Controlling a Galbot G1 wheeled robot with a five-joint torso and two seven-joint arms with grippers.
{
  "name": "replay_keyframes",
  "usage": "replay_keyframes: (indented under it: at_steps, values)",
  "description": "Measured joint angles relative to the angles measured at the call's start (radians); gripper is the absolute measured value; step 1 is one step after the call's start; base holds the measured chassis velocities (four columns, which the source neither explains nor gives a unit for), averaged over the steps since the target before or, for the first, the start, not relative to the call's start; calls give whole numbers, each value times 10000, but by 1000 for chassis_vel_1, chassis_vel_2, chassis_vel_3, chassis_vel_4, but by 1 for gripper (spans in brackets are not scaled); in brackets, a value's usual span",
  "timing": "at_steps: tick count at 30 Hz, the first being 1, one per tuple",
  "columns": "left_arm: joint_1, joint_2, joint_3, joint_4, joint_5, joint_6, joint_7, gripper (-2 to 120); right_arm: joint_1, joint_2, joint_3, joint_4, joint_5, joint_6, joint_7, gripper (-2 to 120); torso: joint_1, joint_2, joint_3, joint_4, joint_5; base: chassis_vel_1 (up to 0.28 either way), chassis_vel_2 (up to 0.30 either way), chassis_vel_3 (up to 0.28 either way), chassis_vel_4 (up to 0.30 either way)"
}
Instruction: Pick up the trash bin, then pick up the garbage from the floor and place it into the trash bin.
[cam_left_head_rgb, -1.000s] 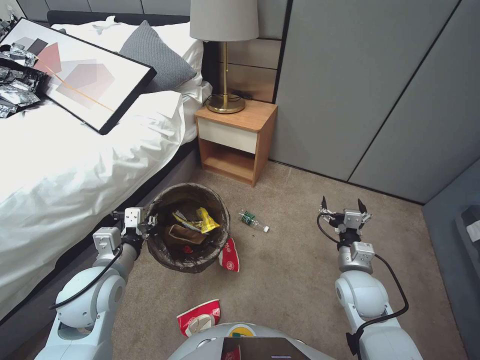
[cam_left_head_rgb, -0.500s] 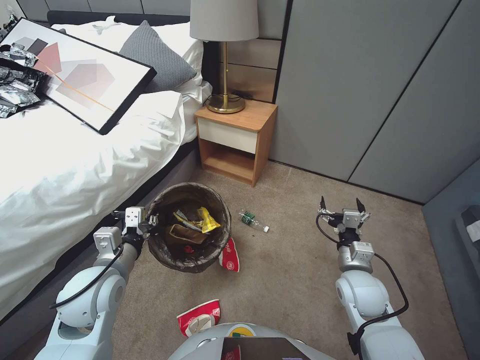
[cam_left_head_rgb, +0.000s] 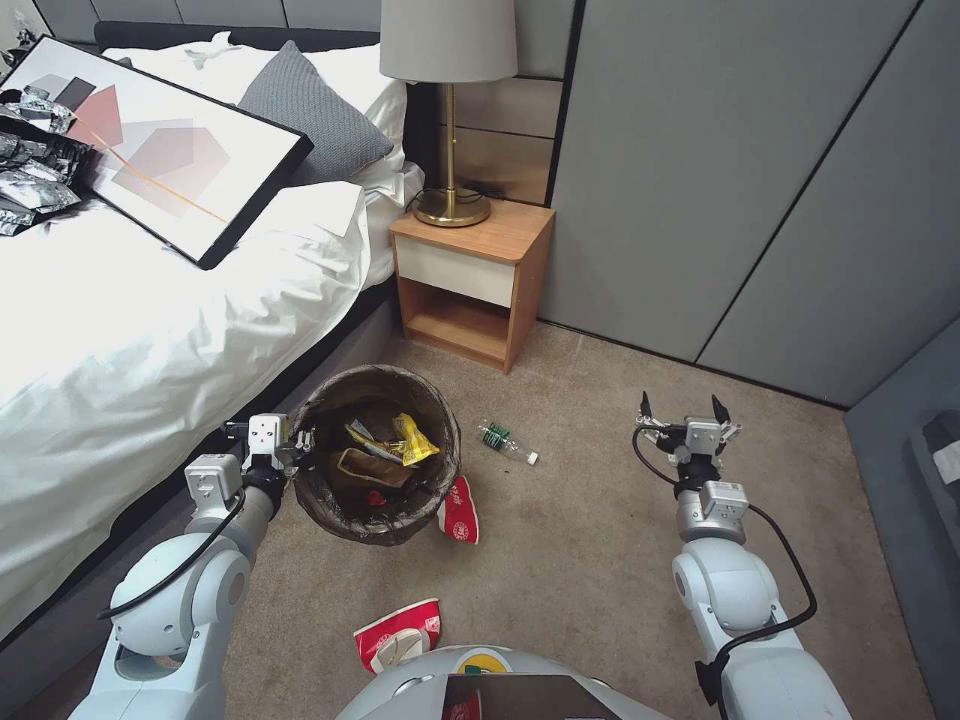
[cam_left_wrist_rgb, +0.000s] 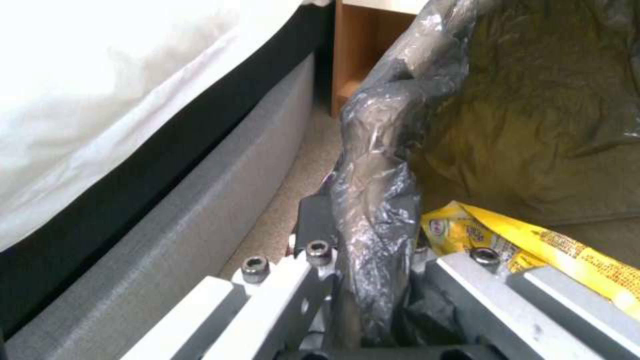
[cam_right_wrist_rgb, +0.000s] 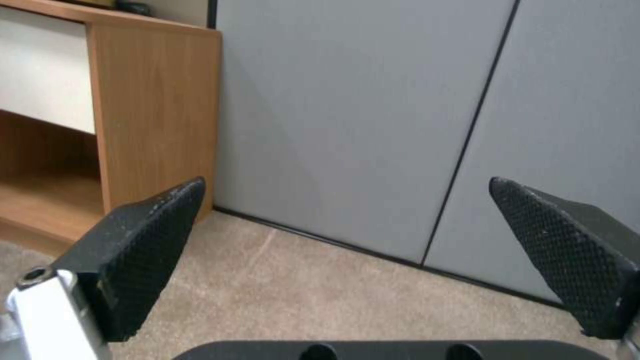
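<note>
Head view: left gripper (cam_left_head_rgb: 296, 447) clamps the trash bin (cam_left_head_rgb: 377, 455) rim, apparently firmly; keep it level while the right gripper (cam_left_head_rgb: 683, 411), spread empty, targets the bottle (cam_left_head_rgb: 506, 441).

Left arm is bent forward and low beside the bed, its left hand (cam_left_head_rgb: 300, 441) clamped on the bag-covered rim of the trash bin (cam_left_head_rgb: 330, 500); the wrist view shows the fingers pinching the folded liner. Right arm reaches forward over the carpet, wrist level, right hand (cam_left_head_rgb: 682, 409) spread wide, black fingertips (cam_right_wrist_rgb: 143, 250) holding nothing.
</note>
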Motion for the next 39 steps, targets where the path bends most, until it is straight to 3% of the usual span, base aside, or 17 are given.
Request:
replay_keyframes:
  at_steps: [32,39]
  values:
    - [-37,-101,-82,96,38,-76,43,0,76,-39,-136,-109,-231,-29,72,100,0,0,0,-1,0,0,0,0,0]
    - [-30,-69,-82,91,30,-76,41,0,428,-733,-577,308,489,-1596,558,100,0,0,0,0,1,0,0,0,0]
